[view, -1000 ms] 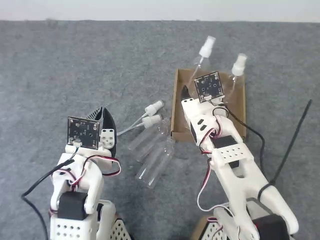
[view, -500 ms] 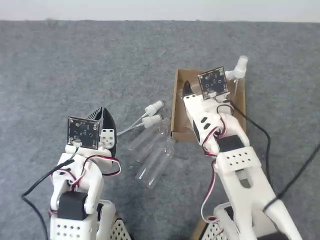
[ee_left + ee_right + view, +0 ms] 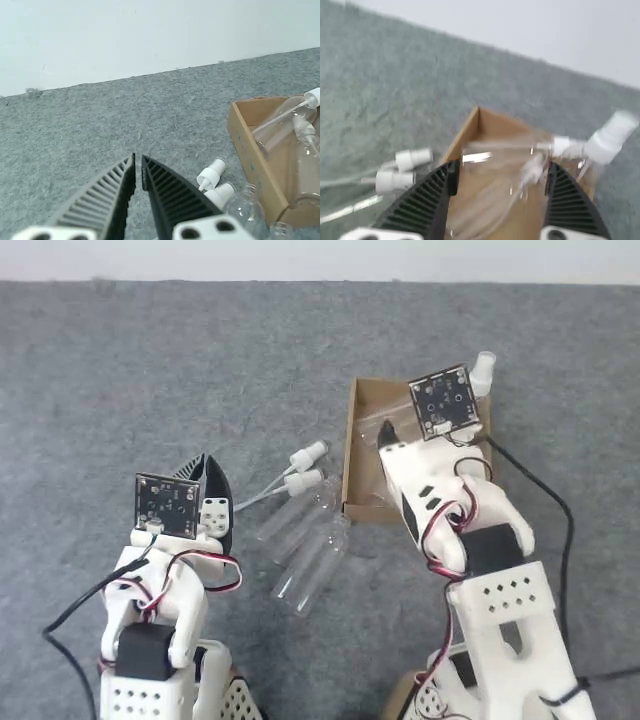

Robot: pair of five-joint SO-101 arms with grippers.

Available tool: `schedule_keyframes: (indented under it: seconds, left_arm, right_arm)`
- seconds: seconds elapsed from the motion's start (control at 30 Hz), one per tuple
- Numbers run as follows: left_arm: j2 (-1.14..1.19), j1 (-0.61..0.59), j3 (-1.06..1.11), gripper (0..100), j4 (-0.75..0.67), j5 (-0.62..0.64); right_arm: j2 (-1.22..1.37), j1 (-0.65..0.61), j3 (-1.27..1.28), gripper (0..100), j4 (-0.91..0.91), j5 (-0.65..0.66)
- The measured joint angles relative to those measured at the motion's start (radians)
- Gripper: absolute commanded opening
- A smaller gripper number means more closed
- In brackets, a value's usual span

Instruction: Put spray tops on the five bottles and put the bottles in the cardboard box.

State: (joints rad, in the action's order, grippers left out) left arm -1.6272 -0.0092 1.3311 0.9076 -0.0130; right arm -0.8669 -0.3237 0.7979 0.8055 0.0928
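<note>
**While two bare bottles [image 3: 300, 512] are waiting, the box [image 3: 349, 450] is filling**

Although the task is calling for five bottles, we are finding only some of them packed. Fitted bottles [image 3: 280, 127] are lying inside the box. We are making out at least two and judging three, but their clear bodies are overlapping, so we are not vouching for the count. One spray head [image 3: 483, 370] is poking past the box's rim at its 1 o'clock corner. The right claw [image 3: 502, 170] is hanging over the box with its jaws spread wide and nothing pinched between them. We are judging that nothing is on its way into the box right now.

What we are counting as undone is lying on the table [image 3: 150, 360] just off the box, at its 8 o'clock. The two bare bottles are resting side by side there, with open necks pointing toward 1 o'clock. Two loose tops [image 3: 308, 454] are lying at 12 o'clock of those bottles, close by the necks, and their tubes are trailing toward 8 o'clock. The left claw [image 3: 138, 161] is sitting at 9 o'clock of the loose tops, with its jaws pressed almost together on nothing.

We are putting the job a little past halfway. Two tops are waiting to be fitted, and two bottles are waiting to go into the box.
</note>
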Motion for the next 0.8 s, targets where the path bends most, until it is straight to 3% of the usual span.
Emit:
schedule_keyframes:
  seconds: [0.23,0.8]
  left_arm:
    - [0.0,0.0,0.0,1,0.0,0.0]
    - [0.0,0.0,0.0,1,0.0,0.0]
  right_arm:
    - [0.043,0.0,-0.014,22.4,0.068,-0.101]
    - [0.835,0.021,-0.298,22.7,-0.011,-0.382]
